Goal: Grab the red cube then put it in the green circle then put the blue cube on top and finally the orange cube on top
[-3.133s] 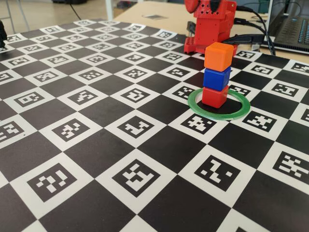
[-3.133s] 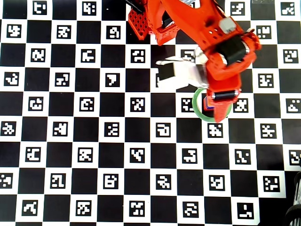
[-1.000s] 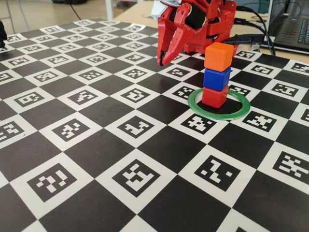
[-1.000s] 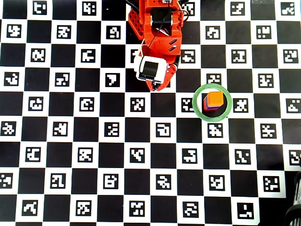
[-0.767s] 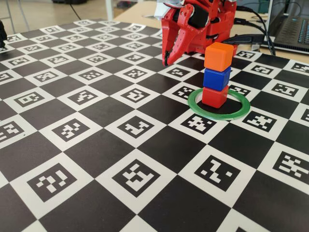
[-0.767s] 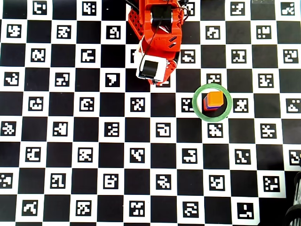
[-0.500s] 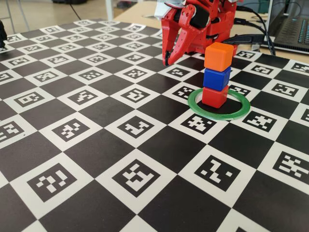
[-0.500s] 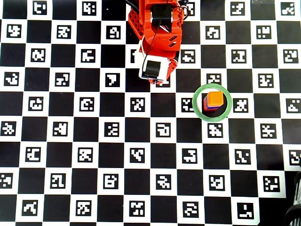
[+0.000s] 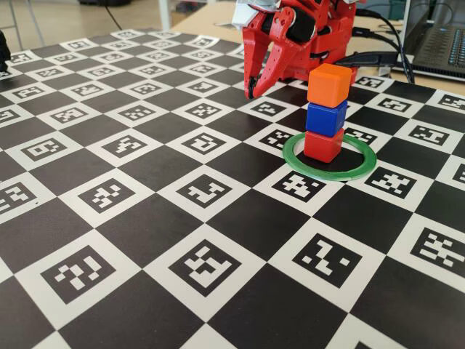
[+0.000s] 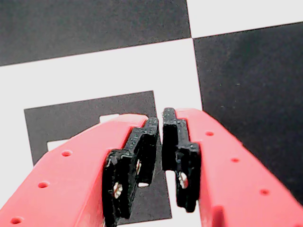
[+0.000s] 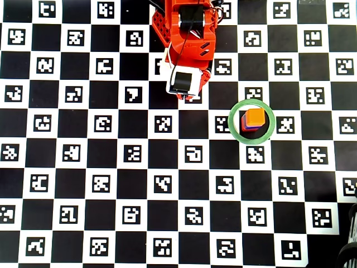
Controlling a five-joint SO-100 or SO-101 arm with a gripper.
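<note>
Clearly the tool (image 10: 162, 142) is empty: in the wrist view its two red fingers (image 10: 80, 175) taper to black pads that sit almost together, only a thin slit between them, with nothing but a printed marker square of the table (image 9: 145, 218) beneath. In the fixed view the tool (image 9: 251, 91) hangs point-down just above the checkered surface, tucked in close to the arm's red base at the far side, and well apart from the stack — a parked pose, I judge, chosen so that no finger can brush the tower. To its right and a little nearer in that view lies the green circle (image 9: 363, 169), flat on the table, and inside its open centre stands the red cube (image 9: 322, 146), set toward the ring's left edge, not dead centre. On it sits the blue cube (image 9: 325, 118), and on that the orange cube (image 9: 328, 85), each turned slightly against the one below yet squarely supported. From overhead the orange cube (image 11: 255, 116) hides most of the two beneath, with slivers of red and blue showing at its left and near edges inside the green circle (image 11: 234, 131). Judging by this, the stacking is complete — nothing remains loose on the table.
</note>
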